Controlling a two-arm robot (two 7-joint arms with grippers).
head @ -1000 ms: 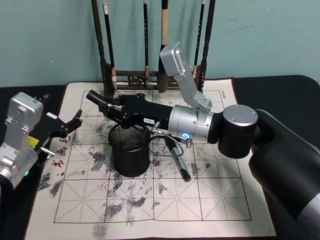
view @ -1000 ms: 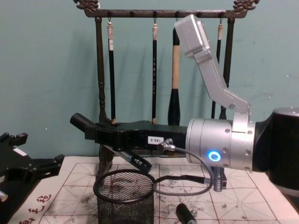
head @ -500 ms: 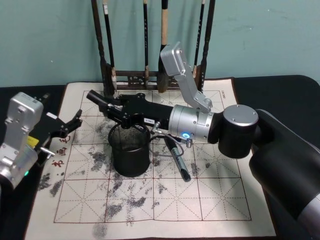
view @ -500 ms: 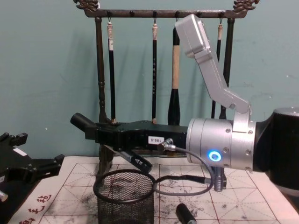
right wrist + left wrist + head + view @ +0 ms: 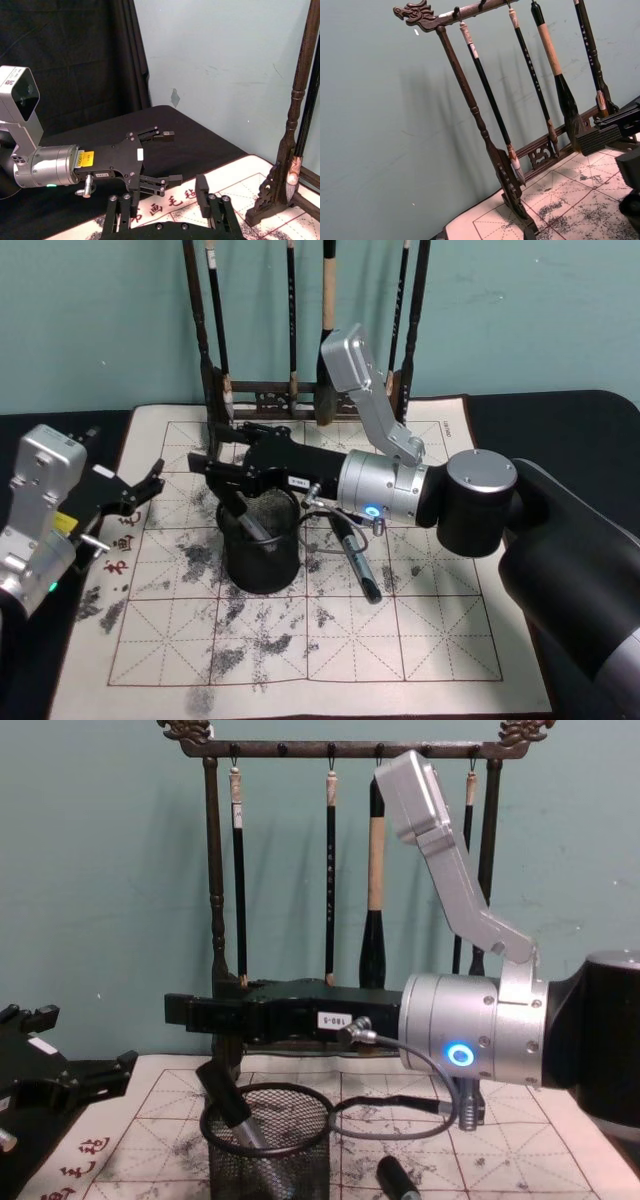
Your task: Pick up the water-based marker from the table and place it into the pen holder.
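The water-based marker [image 5: 246, 522], dark with a grey band, stands tilted inside the pen holder [image 5: 262, 558], its top end leaning against the rim [image 5: 226, 1092]. This black mesh pen holder [image 5: 268, 1152] sits on the white grid mat of the table [image 5: 400, 640]. My right gripper [image 5: 222, 448] hovers just above the holder's far-left rim, open and holding nothing [image 5: 190, 1011]. Its spread fingers [image 5: 202, 195] show in the right wrist view. My left gripper [image 5: 140, 490] stays open at the mat's left edge [image 5: 167, 156].
A second dark marker [image 5: 356, 562] lies on the mat right of the holder, under my right forearm. The wooden brush rack [image 5: 290, 395] with hanging brushes [image 5: 490, 95] stands at the mat's back edge. A grey cable [image 5: 400, 1115] loops beside the holder.
My right gripper has opened. The marker it held above the holder has dropped in and now leans on the rim. The left arm has not moved.
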